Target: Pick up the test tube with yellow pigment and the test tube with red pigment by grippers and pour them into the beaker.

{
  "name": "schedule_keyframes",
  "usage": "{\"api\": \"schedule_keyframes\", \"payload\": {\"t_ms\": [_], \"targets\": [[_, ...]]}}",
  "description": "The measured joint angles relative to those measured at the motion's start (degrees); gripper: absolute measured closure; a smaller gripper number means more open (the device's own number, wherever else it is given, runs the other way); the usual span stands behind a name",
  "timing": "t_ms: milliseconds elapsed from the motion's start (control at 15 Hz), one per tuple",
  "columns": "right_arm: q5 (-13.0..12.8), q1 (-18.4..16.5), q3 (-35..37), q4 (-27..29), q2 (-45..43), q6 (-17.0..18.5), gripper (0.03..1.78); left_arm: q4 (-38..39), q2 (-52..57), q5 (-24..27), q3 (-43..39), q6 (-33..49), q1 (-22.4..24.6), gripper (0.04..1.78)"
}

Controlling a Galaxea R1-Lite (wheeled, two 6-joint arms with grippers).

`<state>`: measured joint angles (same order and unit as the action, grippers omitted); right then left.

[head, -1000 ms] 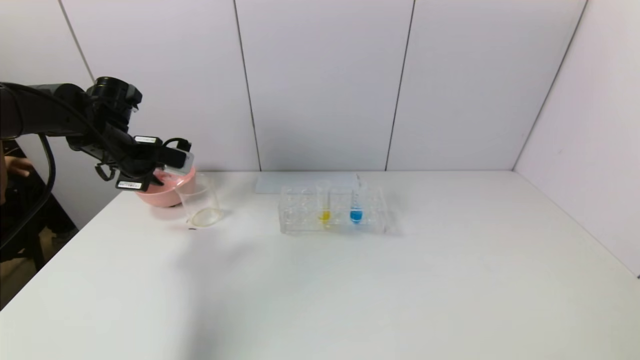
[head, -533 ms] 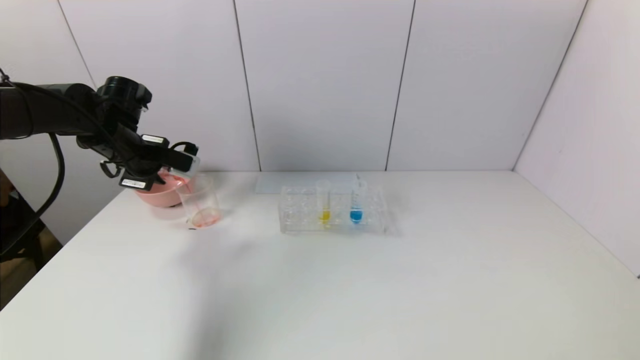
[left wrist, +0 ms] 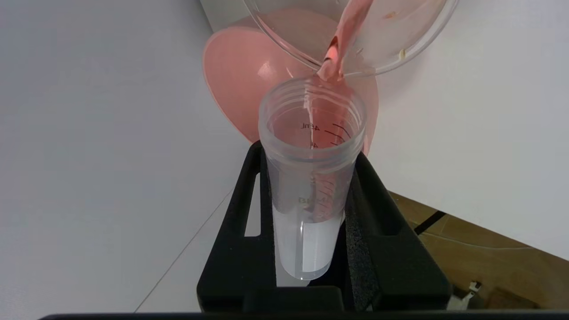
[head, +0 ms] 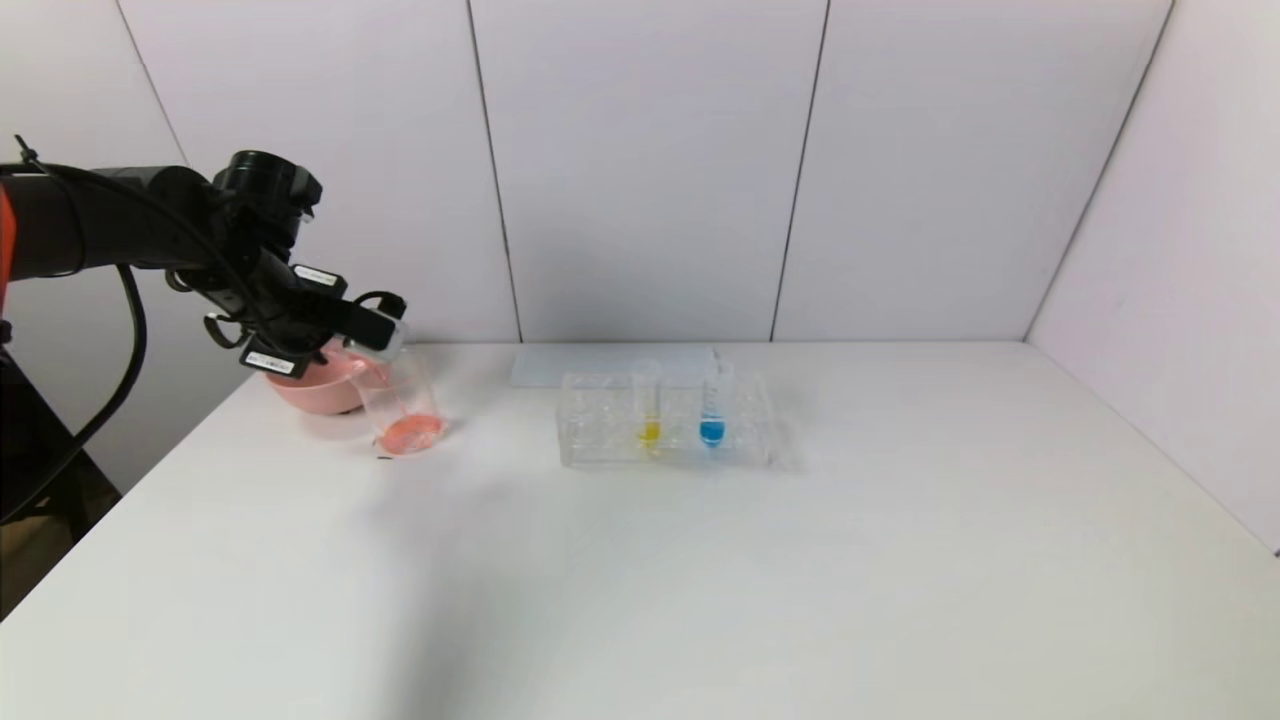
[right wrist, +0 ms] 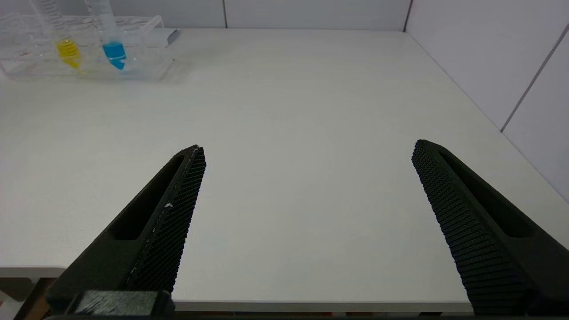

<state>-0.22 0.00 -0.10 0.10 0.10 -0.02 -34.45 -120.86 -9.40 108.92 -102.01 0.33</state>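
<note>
Now, far left: left claw [head: 375, 330] clamps the red tube [left wrist: 312, 178] mid-barrel, tipped mouth-down over the beaker [head: 400, 405], red liquid streaming in. A pink bowl [head: 310, 385] sits just behind. The tube looks light, rigid, smooth and likely breakable; a mid-barrel hold suits pouring. A second ago the beaker was clear; red now pools at its bottom. Centre: the rack [head: 665, 420] on the worktop [head: 700, 580] holds the yellow tube [head: 648, 400] upright beside a blue one [head: 713, 400]. Right claw [right wrist: 306, 200] hangs wide, empty.
</note>
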Motion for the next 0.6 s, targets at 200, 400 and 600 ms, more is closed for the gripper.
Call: {"api": "schedule_keyframes", "payload": {"t_ms": [200, 400, 600], "targets": [[0.00, 0.00, 0.00, 0.00, 0.00, 0.00, 0.11, 0.06, -0.01, -2.19, 0.28, -2.15, -0.60, 1.36], [0.00, 0.00, 0.00, 0.00, 0.00, -0.02, 0.11, 0.57, -0.01, -4.13, 0.30, -4.77, -1.17, 1.36], [0.00, 0.00, 0.00, 0.00, 0.00, 0.02, 0.11, 2.73, -0.01, -5.89, 0.00, -8.55, -2.12, 1.36]]}}
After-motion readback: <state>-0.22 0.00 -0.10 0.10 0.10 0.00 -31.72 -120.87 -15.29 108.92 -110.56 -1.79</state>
